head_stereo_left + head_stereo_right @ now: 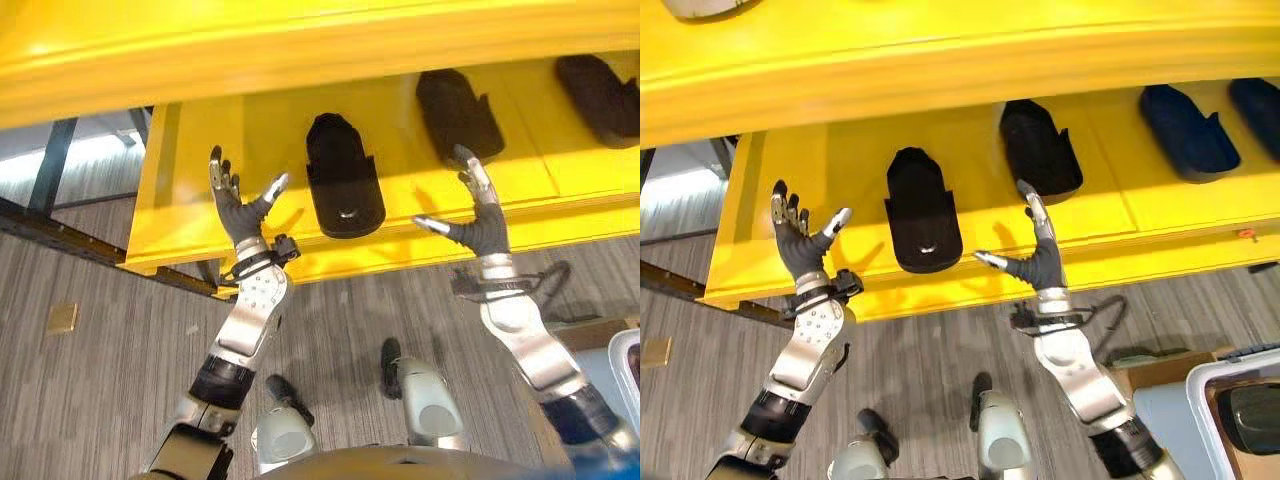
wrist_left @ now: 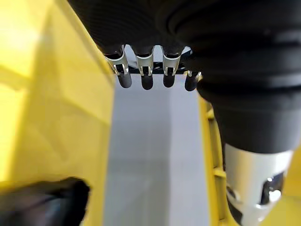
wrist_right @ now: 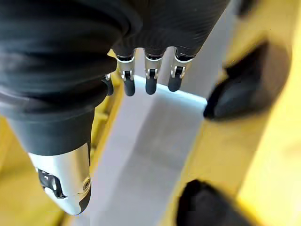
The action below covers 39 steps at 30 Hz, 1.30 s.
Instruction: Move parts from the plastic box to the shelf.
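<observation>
you see both hands raised in front of the yellow shelf (image 1: 840, 160), one on each side of a black part (image 1: 923, 222) that lies flat on the shelf board near its front edge. your left hand (image 1: 798, 240) is just left of that part, palm towards it, fingers straight and spread, thumb angled out towards the part but not touching it. your right hand (image 1: 1036, 255) is just right of it, fingers straight and pointing up, thumb stretched out sideways towards the part, also apart from it. neither hand holds anything. in each wrist view the fingers (image 2: 146, 77) stand in a straight row with open space past them, and the right fingers (image 3: 150, 80) look the same.

further along the shelf to your right a second part (image 1: 1040, 148) lies just behind your right fingers, then a third part (image 1: 1188, 130) well apart from it, and the edge of a fourth part (image 1: 1260, 105) at the side of the view. the box (image 1: 1220, 410) sits low at your right, beside the right arm, with something dark inside that you can't make out. grey carpet (image 1: 930, 350) lies below the shelf.
</observation>
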Tool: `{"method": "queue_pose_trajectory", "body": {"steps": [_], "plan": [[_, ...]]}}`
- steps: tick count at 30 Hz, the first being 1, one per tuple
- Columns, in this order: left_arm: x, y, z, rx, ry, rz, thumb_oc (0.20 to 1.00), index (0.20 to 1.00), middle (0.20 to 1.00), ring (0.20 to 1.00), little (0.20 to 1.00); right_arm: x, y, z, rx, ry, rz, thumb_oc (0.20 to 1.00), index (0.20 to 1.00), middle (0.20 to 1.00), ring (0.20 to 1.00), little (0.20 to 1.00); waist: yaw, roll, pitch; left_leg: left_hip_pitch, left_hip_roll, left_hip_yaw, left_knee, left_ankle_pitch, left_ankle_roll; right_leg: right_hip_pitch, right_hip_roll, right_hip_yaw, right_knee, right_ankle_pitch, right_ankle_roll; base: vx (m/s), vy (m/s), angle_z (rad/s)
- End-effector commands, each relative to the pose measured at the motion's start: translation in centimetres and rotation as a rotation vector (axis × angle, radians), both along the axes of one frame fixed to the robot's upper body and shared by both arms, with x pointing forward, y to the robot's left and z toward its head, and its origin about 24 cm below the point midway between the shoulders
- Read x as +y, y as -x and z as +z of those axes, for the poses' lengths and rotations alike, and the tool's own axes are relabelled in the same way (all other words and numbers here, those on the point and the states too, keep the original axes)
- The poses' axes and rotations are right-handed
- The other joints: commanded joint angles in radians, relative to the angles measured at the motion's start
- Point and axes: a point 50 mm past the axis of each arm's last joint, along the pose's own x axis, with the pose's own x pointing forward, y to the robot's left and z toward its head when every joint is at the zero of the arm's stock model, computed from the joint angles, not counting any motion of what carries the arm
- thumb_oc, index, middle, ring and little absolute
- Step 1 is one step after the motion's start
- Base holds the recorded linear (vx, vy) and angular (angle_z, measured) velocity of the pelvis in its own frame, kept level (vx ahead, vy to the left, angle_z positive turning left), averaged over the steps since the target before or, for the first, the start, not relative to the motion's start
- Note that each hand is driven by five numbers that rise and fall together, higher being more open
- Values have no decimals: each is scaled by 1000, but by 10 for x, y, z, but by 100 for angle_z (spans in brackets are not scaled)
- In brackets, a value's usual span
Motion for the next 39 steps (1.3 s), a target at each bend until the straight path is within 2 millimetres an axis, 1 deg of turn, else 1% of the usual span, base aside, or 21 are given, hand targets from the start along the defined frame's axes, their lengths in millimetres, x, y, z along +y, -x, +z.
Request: {"method": "queue_pose_trajectory", "body": {"steps": [1,5,6,9,10,11,12,13,14,15,16,19,20,21,22,24,28,30,31,36,39], "plan": [[23,13,20,-123,-37,-13,1000,1000,1000,1000,1000,8,26,45,-339,48,134,1000,1000,1000,1000,1000,-13,-50,-10,-30,31,-43,177,-78,-76,140,19,-6,-221,-28,76,-92,22,-1],[34,25,17,-132,-72,-28,1000,1000,1000,1000,1000,4,41,47,-379,158,193,1000,1000,1000,1000,1000,-2,-58,-12,-25,16,-39,168,-86,-70,154,18,-5,-234,-22,84,-77,14,2],[37,28,15,-123,-88,-57,1000,1000,1000,1000,1000,5,42,42,-328,222,247,1000,1000,1000,1000,1000,8,-62,-14,-26,11,-42,169,-90,-68,164,16,-6,-238,-21,87,-72,-10,5],[38,31,12,-103,-110,-126,1000,1000,1000,1000,1000,11,38,25,-145,330,373,1000,1000,1000,1000,1000,32,-70,-9,-32,8,-49,173,-97,-65,178,11,-17,-247,-19,89,-78,-49,5],[38,32,10,-90,-135,-171,1000,1000,1000,1000,1000,16,36,13,-56,426,428,1000,1000,1000,1000,1000,49,-75,-6,-36,7,-55,176,-101,-65,183,8,-26,-252,-16,91,-53,-64,9],[39,32,10,-90,-135,-170,1000,1000,1000,1000,1000,17,35,13,-55,427,431,1000,1000,1000,1000,1000,47,-76,-7,-36,7,-55,176,-101,-65,183,8,-27,-253,-16,91,-93,-112,14],[39,33,7,-72,-168,-212,1000,1000,1000,1000,1000,20,31,3,32,510,474,1000,1000,1000,1000,1000,70,-82,-4,-42,5,-62,174,-106,-65,186,3,-40,-260,-11,94,-69,-96,16],[40,34,5,-63,-177,-227,1000,1000,1000,1000,1000,21,29,-2,59,547,475,1000,1000,1000,1000,1000,81,-84,-2,-45,6,-65,174,-104,-67,187,2,-47,-263,-10,94,-99,-149,23],[41,34,2,-46,-196,-241,1000,1000,1000,1000,1000,23,24,-10,103,632,476,1000,1000,1000,1000,1000,100,-87,2,-50,8,-72,174,-100,-70,191,1,-57,-272,-5,94,-57,-111,29],[41,34,1,-39,-207,-245,1000,1000,1000,1000,1000,26,22,-12,105,654,481,1000,1000,1000,1000,1000,110,-89,3,-52,9,-76,173,-98,-72,194,1,-63,-278,-1,94,-72,-184,24],[45,35,-3,-19,-242,-262,1000,1000,1000,1000,1000,27,8,-23,194,731,465,1000,1000,1000,1000,1000,140,-97,4,-55,14,-84,168,-98,-77,200,-4,-84,-292,8,95,-45,-142,25],[49,37,-5,-13,-270,-271,1000,1000,1000,1000,1000,31,3,-34,255,806,503,1000,1000,1000,1000,1000,156,-104,7,-58,18,-91,163,-94,-81,205,-7,-97,-303,17,95,-25,-105,27],[52,39,-7,-5,-308,-292,1000,1000,1000,1000,1000,28,-4,-46,318,857,476,1000,1000,1000,1000,1000,177,-107,9,-57,20,-97,153,-91,-84,206,-12,-111,-307,23,96,-16,-96,20],[53,40,-7,-4,-311,-292,1000,1000,1000,1000,1000,29,-5,-47,320,862,477,1000,1000,1000,1000,1000,177,-108,9,-56,20,-97,152,-91,-84,207,-13,-112,-307,23,96,-20,-109,25],[57,41,-8,12,-338,-306,1000,1000,1000,1000,1000,25,-10,-53,343,882,440,1000,1000,1000,1000,1000,193,-107,10,-55,22,-102,142,-89,-87,204,-18,-126,-304,27,97,-13,-56,34],[60,43,-12,36,-346,-322,1000,1000,1000,1000,1000,20,-17,-56,329,880,378,1000,1000,1000,1000,1000,203,-103,12,-52,23,-103,133,-87,-88,201,-26,-138,-300,30,99,-12,-39,29],[64,46,-14,40,-356,-310,1000,1000,1000,1000,1000,15,-21,-57,323,907,336,1000,1000,1000,1000,1000,209,-96,11,-52,26,-108,124,-78,-93,193,-36,-150,-294,36,104,2,8,15],[64,46,-16,50,-352,-298,1000,1000,1000,1000,1000,11,-24,-62,325,927,277,1000,1000,1000,1000,1000,212,-90,13,-48,28,-106,118,-80,-93,190,-47,-157,-298,48,111,-3,7,9],[63,45,-17,50,-356,-307,1000,1000,1000,1000,1000,8,-28,-67,319,960,236,1000,1000,1000,1000,1000,214,-87,16,-44,29,-102,113,-81,-94,186,-52,-161,-300,54,115,-20,-1,13],[59,40,-15,43,-363,-338,1000,1000,1000,1000,1000,-1,-39,-69,349,1010,175,1000,1000,1000,1000,1000,215,-79,23,-41,34,-98,105,-76,-99,176,-59,-168,-295,62,122,-19,-1,9],[58,39,-18,80,-364,-361,1000,1000,1000,1000,1000,-10,-48,-70,399,1024,128,1000,1000,1000,1000,1000,219,-73,20,-30,35,-95,103,-78,-98,179,-72,-178,-282,62,126,33,-1,2]]}}
